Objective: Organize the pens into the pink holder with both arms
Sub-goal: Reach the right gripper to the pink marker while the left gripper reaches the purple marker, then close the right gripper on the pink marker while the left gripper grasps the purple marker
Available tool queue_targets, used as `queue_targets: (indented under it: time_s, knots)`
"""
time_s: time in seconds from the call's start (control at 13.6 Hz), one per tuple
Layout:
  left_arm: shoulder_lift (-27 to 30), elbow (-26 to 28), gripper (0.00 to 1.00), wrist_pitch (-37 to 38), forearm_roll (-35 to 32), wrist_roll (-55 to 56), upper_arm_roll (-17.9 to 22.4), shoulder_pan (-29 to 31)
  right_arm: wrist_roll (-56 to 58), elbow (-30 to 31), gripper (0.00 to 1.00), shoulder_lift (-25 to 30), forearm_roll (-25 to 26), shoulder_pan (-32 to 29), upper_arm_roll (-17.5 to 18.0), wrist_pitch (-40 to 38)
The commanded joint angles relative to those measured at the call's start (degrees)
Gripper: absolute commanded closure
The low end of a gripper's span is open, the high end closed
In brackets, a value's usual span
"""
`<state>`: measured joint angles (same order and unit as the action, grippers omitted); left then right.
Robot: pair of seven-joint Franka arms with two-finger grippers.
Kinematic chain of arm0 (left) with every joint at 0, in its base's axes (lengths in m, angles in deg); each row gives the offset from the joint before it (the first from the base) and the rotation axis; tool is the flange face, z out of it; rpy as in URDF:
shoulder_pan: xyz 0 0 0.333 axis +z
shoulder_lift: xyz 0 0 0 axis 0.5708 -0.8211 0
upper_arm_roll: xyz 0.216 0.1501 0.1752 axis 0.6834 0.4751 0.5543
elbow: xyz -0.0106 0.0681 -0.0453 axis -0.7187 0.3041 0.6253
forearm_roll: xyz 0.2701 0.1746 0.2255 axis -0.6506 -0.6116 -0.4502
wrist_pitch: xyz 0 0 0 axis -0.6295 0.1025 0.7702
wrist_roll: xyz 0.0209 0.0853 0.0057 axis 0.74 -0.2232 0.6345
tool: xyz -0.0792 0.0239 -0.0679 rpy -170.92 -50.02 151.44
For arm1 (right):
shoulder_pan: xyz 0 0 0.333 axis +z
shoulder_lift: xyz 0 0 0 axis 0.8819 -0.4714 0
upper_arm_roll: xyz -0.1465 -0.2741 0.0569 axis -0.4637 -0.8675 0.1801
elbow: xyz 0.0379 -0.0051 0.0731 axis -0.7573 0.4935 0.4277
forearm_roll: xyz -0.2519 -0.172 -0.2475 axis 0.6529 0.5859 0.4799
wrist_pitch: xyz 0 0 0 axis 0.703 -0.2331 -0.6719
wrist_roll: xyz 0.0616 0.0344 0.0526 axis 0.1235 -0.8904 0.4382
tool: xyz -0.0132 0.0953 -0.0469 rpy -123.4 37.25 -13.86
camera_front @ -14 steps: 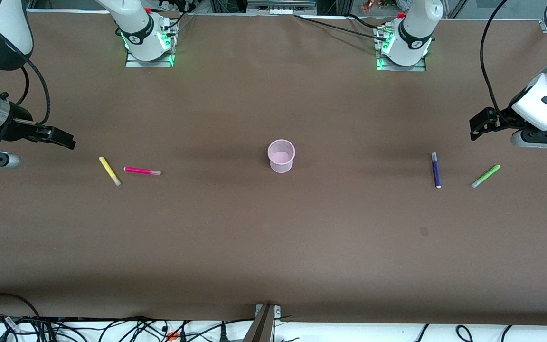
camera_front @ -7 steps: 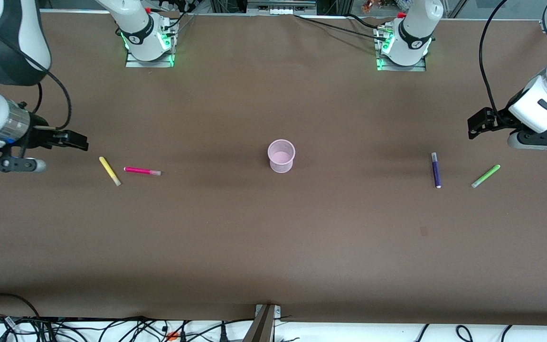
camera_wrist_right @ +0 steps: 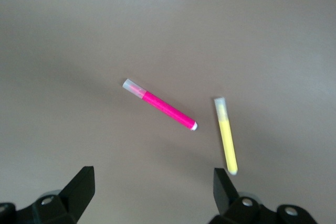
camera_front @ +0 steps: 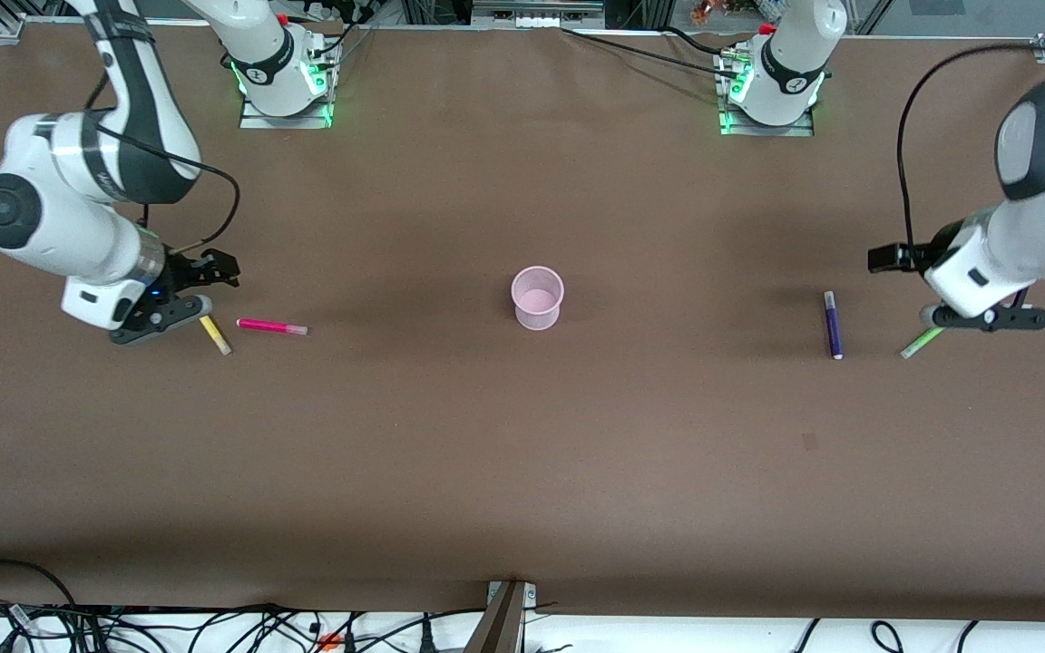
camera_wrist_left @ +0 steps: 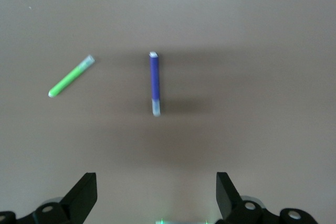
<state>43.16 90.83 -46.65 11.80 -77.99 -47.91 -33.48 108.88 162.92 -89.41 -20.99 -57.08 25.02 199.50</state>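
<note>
The pink holder (camera_front: 537, 297) stands upright mid-table. Toward the right arm's end lie a yellow pen (camera_front: 216, 336) and a magenta pen (camera_front: 272, 326). My right gripper (camera_front: 158, 317) hangs open over the table beside the yellow pen and covers one end of it. The right wrist view shows its open gripper (camera_wrist_right: 152, 182), with the magenta pen (camera_wrist_right: 160, 105) and the yellow pen (camera_wrist_right: 226, 136) lying past its fingertips. Toward the left arm's end lie a purple pen (camera_front: 835, 325) and a green pen (camera_front: 918, 345). My left gripper (camera_front: 985, 317) hangs open over the green pen's end. Its wrist view shows the open gripper (camera_wrist_left: 156, 184), the purple pen (camera_wrist_left: 154, 83) and the green pen (camera_wrist_left: 71, 76).
The two arm bases (camera_front: 285, 86) (camera_front: 767, 91) with green lights stand along the table's edge farthest from the front camera. Loose cables (camera_front: 214, 626) and a metal bracket (camera_front: 506, 606) lie at the nearest edge. The brown tabletop (camera_front: 522, 453) is flat.
Both arms have swung inward and lower. The right gripper has come over the yellow pen's end and the left gripper over the green pen's end. The pens and the holder have not moved.
</note>
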Motion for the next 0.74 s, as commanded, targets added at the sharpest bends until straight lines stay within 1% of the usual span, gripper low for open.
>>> queue_targets:
  time_s: [0.0, 0.07, 0.22, 0.37, 0.59, 0.66]
  knots:
    - [-1.4, 9.9, 0.0, -15.1, -1.0, -0.3, -0.3, 2.1, 12.1, 9.2, 0.0, 2.3, 0.4, -0.1, 0.1, 11.4]
    - [-1.3, 14.0, 0.0, -21.3, -1.1, -0.3, -0.3, 2.1, 16.1, 11.0, 0.0, 2.0, 0.3, -0.1, 0.0, 15.1]
    - [-1.8, 19.7, 0.0, -31.4, -1.8, -0.4, -0.3, 2.1, 21.3, 13.3, 0.0, 0.1, 0.3, -0.1, 0.0, 21.4]
    - [-3.3, 24.1, 0.0, -41.2, -5.8, -0.4, -0.3, 2.1, 25.9, 15.1, 0.0, -2.9, 0.3, -0.3, -0.2, 29.2]
    - [-8.9, 24.2, 0.0, -46.0, -6.6, -2.2, -0.4, 2.1, 32.4, 15.3, 0.0, -6.6, 0.3, -0.7, -0.4, 35.3]
    - [-10.4, 24.1, 0.0, -46.1, -6.6, -2.3, -0.4, 2.0, 33.5, 15.2, 0.01, -7.6, 0.3, -0.8, -0.4, 37.1]
